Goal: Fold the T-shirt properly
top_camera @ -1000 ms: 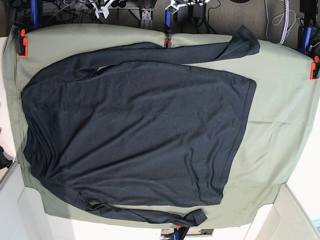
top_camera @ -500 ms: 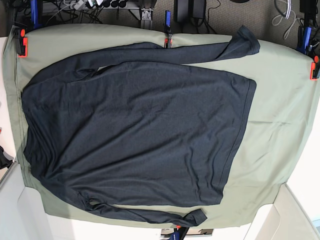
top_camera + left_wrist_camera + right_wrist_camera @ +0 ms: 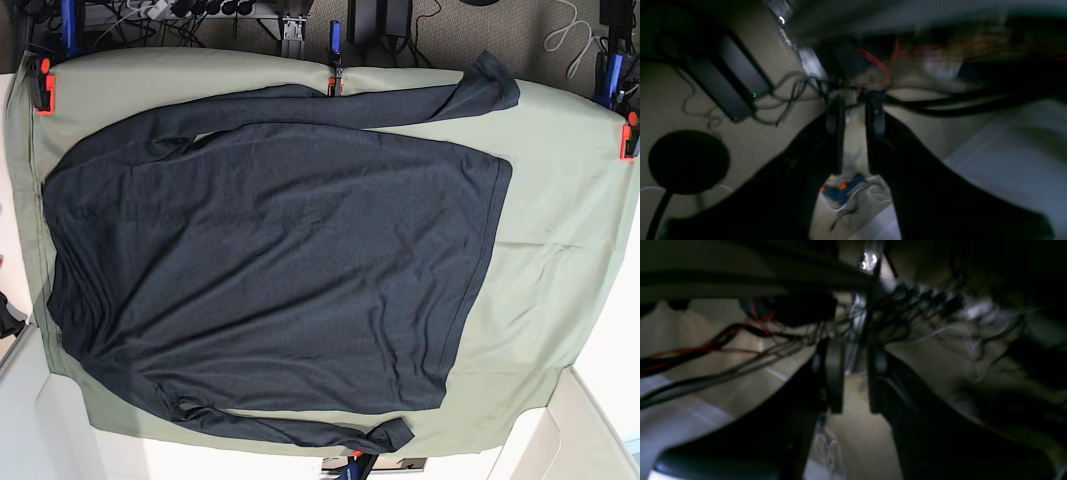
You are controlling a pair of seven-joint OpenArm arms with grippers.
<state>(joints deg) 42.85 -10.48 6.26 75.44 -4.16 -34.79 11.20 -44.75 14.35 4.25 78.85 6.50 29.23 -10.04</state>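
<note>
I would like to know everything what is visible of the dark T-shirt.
The T-shirt is charcoal-black, of thin-looking soft fabric, lying spread and unfolded on the green cloth. Its hem runs down the right side of the base view. Two long narrow sleeves extend along the top and bottom, their ends bent. Creases cross the body, bunching at left. Neither gripper touches it.
</note>
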